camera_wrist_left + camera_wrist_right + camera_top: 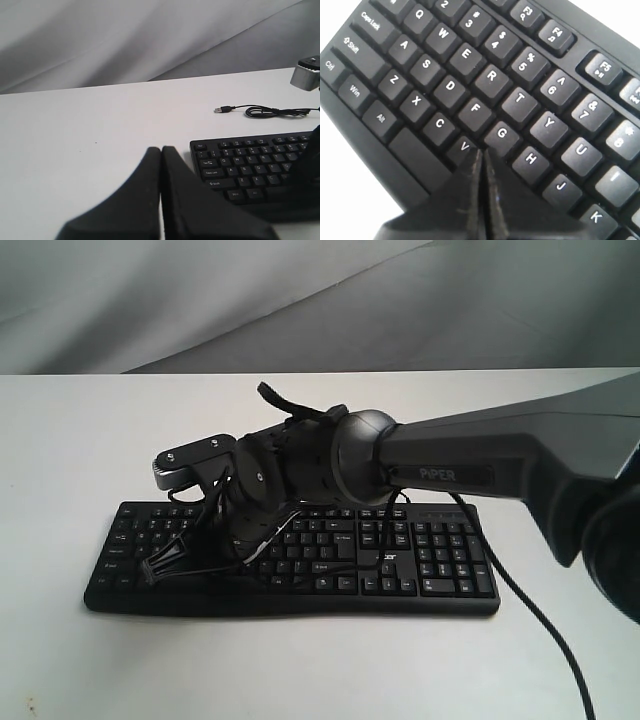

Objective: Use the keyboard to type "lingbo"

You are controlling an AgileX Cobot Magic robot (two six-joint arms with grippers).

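Note:
The black keyboard (440, 575) lies on the white table, its "acer" logo facing the exterior view. My right arm (450, 465) reaches across its left half from the right. In the right wrist view my right gripper (481, 151) is shut, with nothing between its fingers. Its tips point down at the keyboard (450, 85) where the V key (464, 146) and the G key (502, 133) meet; the key under the fingers is hidden. My left gripper (161, 148) is shut and empty over bare table, beside the keyboard's (250, 165) Esc end.
A thin black cable (545, 630) runs from my right arm toward the front right. A USB plug (220, 109) with a coiled cable lies on the table beyond the keyboard. A grey cloth backdrop (200, 300) hangs behind the table.

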